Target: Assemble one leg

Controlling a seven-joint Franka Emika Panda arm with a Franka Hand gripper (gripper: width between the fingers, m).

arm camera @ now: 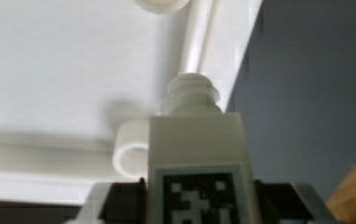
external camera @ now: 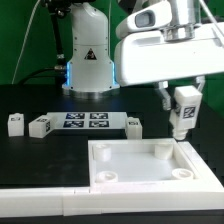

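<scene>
My gripper [external camera: 183, 97] is shut on a leg [external camera: 183, 110], a stubby white post with a black-and-white tag on its side. It holds the leg upright, tip down, just above the far right corner of the white square tray [external camera: 120, 182]. In the wrist view the leg [arm camera: 196, 140] fills the middle between my dark fingers [arm camera: 118, 200], its screw tip over the tray's raised rim [arm camera: 210, 40]. A round corner socket [arm camera: 136, 155] lies beside the leg. Three more legs lie on the table: two [external camera: 15, 124] [external camera: 40, 127] at the exterior view's left and one [external camera: 133, 124] near the middle.
The marker board [external camera: 85, 121] lies flat between the loose legs, behind the tray. The robot's base [external camera: 88, 60] stands at the back. A white strip [external camera: 40, 205] runs along the front edge beside the tray.
</scene>
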